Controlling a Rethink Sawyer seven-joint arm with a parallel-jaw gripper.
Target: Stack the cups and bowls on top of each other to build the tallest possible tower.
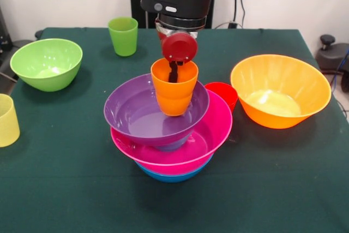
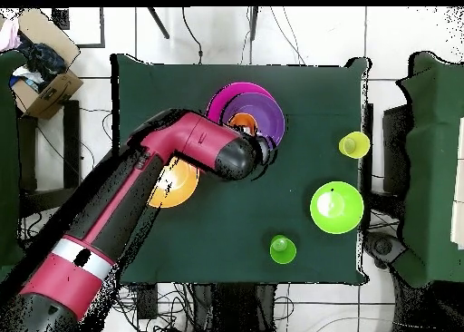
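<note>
A pile stands mid-table: a blue bowl (image 1: 172, 177) at the bottom, a pink bowl (image 1: 214, 135) in it, and a purple bowl (image 1: 131, 110) on top, sitting off-centre. My gripper (image 1: 174, 75) comes down from above and is shut on the far rim of the orange cup (image 1: 174, 95), one dark finger inside it. The cup hangs upright in the purple bowl's hollow; I cannot tell if its base touches. From overhead the arm covers the gripper, and only part of the orange cup (image 2: 243, 122) and purple bowl (image 2: 265, 106) show.
A red cup (image 1: 223, 92) stands just behind the pink bowl's rim. The orange bowl (image 1: 281, 88) sits to the right, the lime green bowl (image 1: 46, 63) and pale yellow cup (image 1: 6, 119) to the left, and the green cup (image 1: 124, 35) at the far side.
</note>
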